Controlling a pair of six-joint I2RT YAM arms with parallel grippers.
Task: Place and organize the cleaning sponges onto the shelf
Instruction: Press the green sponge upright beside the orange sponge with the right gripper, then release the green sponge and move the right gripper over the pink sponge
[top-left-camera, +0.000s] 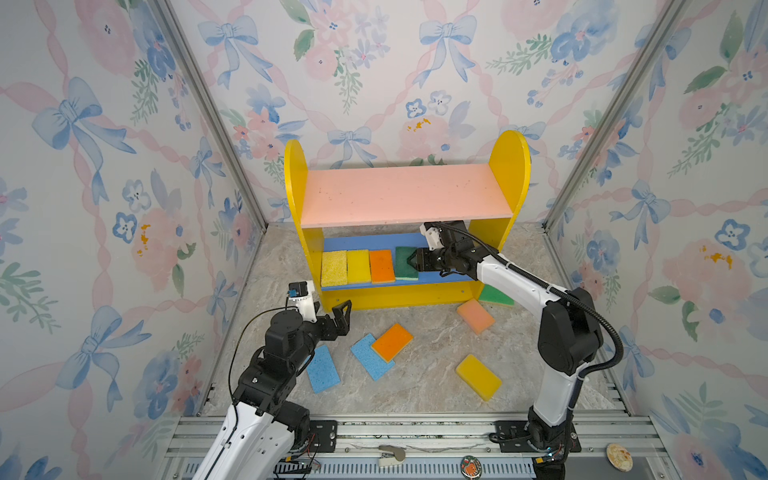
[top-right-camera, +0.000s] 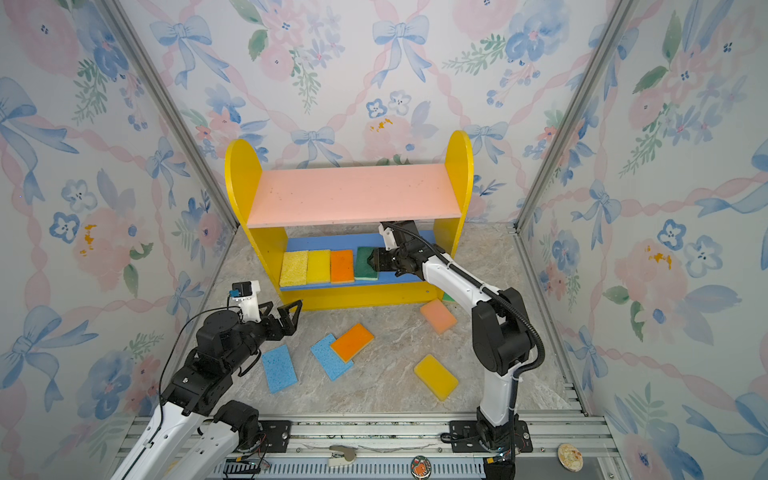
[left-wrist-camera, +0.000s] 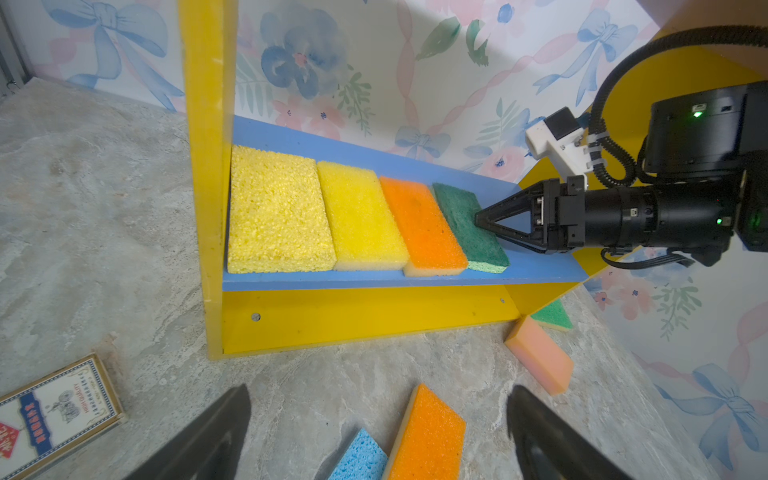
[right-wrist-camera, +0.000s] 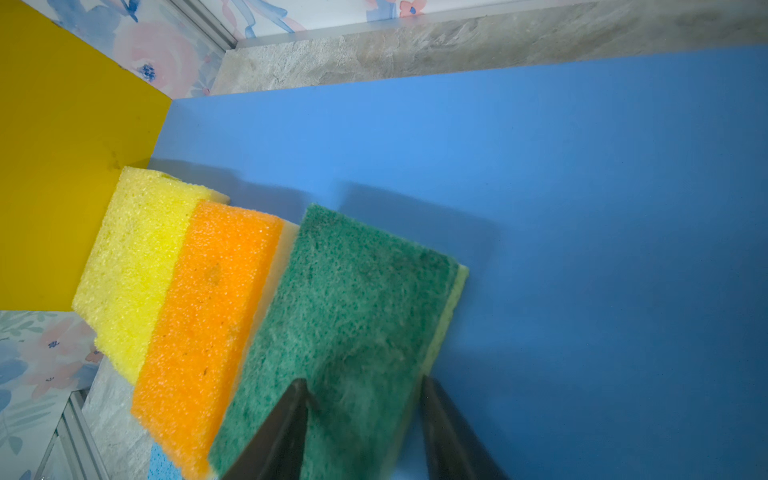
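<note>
The shelf (top-left-camera: 407, 195) stands at the back, its pink upper board bare. On its blue lower board (right-wrist-camera: 582, 208) lie a rough yellow sponge (top-left-camera: 333, 268), a yellow one (top-left-camera: 358, 266), an orange one (top-left-camera: 382, 266) and a dark green one (top-left-camera: 404, 264) in a row. My right gripper (right-wrist-camera: 361, 382) reaches under the pink board, jaws apart. One fingertip (right-wrist-camera: 297, 395) is over the green face, the other beside its long edge. My left gripper (left-wrist-camera: 379, 392) hangs wide open and empty above the floor, in front of the shelf's left end.
Loose on the floor lie two blue sponges (top-left-camera: 323, 369) (top-left-camera: 370, 361), an orange one (top-left-camera: 392, 342) overlapping the second, a peach one (top-left-camera: 476, 316), a green one (top-left-camera: 496, 296) and a yellow one (top-left-camera: 478, 377). A small printed box (left-wrist-camera: 58, 415) lies left of the shelf.
</note>
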